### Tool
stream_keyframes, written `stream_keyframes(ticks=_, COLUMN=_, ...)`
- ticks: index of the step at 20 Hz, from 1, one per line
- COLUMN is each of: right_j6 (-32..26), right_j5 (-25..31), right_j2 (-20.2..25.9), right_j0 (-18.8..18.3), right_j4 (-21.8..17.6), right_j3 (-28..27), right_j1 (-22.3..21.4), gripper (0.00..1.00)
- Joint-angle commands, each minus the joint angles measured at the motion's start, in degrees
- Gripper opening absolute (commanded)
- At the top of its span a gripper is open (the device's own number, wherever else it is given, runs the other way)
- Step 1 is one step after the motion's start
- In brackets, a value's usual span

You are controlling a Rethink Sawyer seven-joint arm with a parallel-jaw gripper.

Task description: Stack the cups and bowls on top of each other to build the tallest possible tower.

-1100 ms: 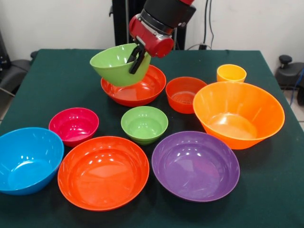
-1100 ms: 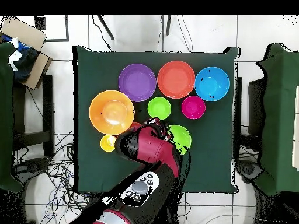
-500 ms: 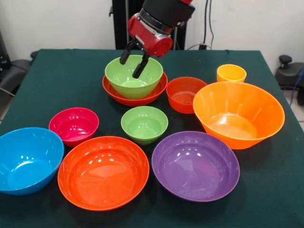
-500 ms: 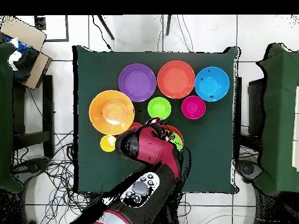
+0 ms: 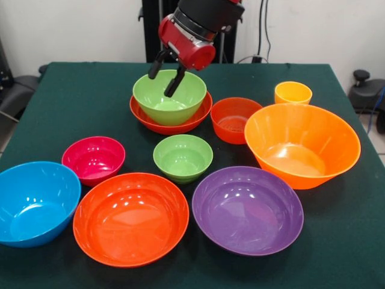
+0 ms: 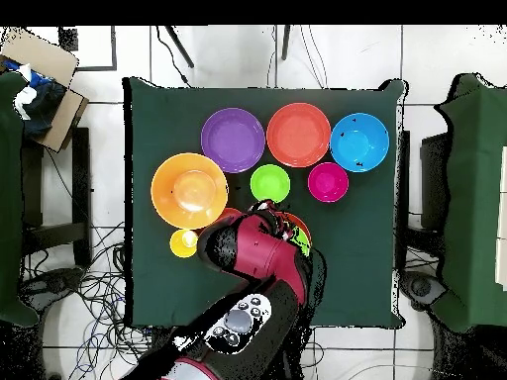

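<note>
We have the medium lime green bowl (image 5: 169,96) seated in the wide red-orange bowl (image 5: 171,118), so the tower's second layer looks placed. Our gripper (image 5: 166,75) hangs just above the green rim, fingers (image 5: 175,82) spread and pinching nothing. Next, we judge, comes lifting clear and fetching the large orange bowl (image 5: 302,144), right of the tower in the front view. The small red-orange bowl (image 5: 235,119) and yellow cup (image 5: 293,93) crowd that route; the surface (image 5: 78,96) left of the tower lies open.
</note>
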Motion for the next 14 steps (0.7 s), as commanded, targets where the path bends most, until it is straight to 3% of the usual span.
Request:
stream_keyframes(ticks=1, right_j6=7.02, right_j5=3.88, right_j2=3.82, right_j0=1.28, right_j4=1.14, right_j3=-1.87, right_j1=0.75, gripper=1.0)
stream_keyframes(ticks=14, right_j6=3.38, right_j5=14.31, right_j2=4.82, right_j0=0.41, right_j4=-0.58, right_j3=1.05, right_j1=-9.34, gripper=1.0)
